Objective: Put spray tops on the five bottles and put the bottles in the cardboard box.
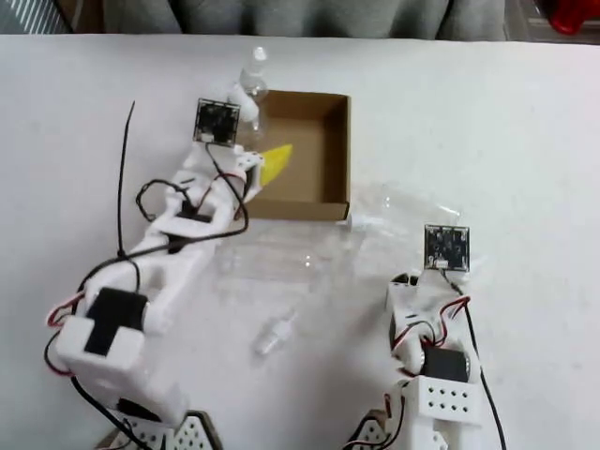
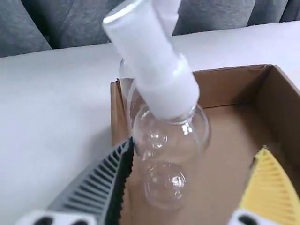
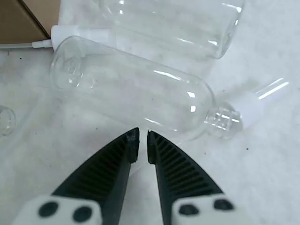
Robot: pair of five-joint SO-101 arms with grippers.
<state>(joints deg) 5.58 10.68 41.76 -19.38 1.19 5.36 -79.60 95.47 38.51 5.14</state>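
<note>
Left hand [image 2: 197,145], spread apart, flanks a white-topped clear plastic bottle [image 2: 161,117] leaning in the brown cardboard box's [image 2: 234,82] 11 o'clock corner; unsupported, it could topple out. Right hand [image 3: 143,139] pinched together.

White arms [image 1: 178,253], black motors [image 1: 111,319]; right pincer [image 3: 143,140] ribbed black.

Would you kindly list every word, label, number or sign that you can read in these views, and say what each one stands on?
No readable text in any view.
Cardboard box: plain, no print.
Clear bottle lying on the table: no label.
White spray top: blank.
Camera board: any markings are too small to read.
</note>
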